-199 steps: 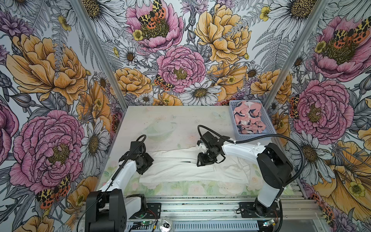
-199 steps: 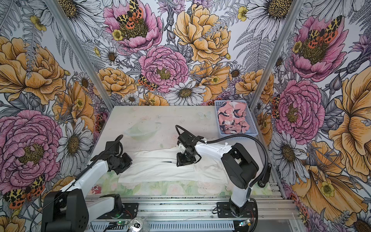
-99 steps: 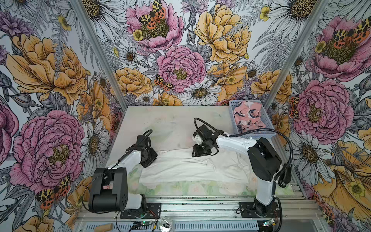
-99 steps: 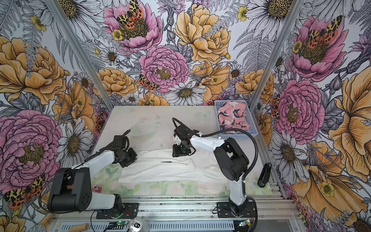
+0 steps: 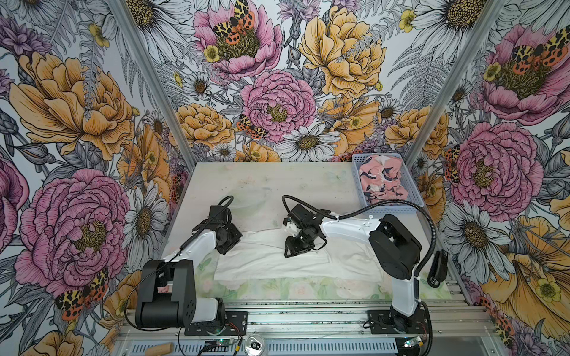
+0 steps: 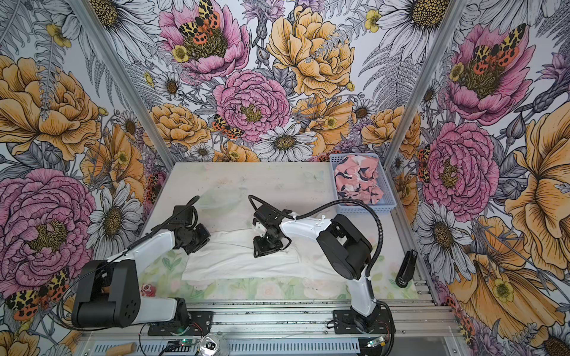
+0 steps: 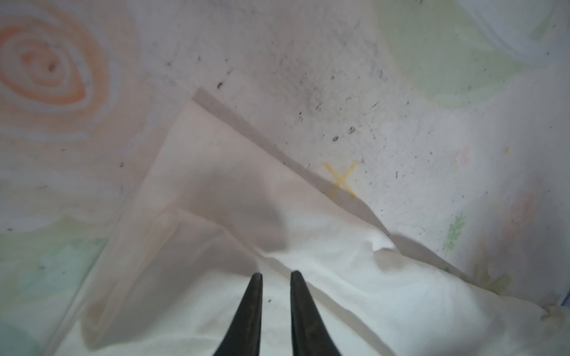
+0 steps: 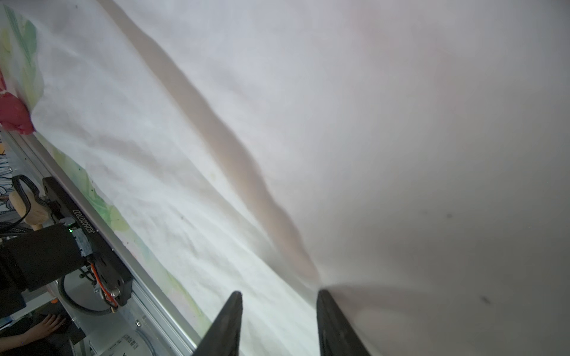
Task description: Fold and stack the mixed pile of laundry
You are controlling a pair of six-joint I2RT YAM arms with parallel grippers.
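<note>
In both top views the white garment lies spread across the worktop with the pink garment in the basket; the left wrist view shows the left gripper with fingers narrowly parted over a limp corner, gripping nothing visible, and the right wrist view shows the right gripper part-open astride a soft ridge (light, floppy cloth, best pinched at edges).

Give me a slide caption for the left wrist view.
Left gripper, jaws narrowly apart, poised over a folded corner of the white garment on the speckled table.

A robot test booth: floral-papered walls enclose a table on aluminium rails
</note>
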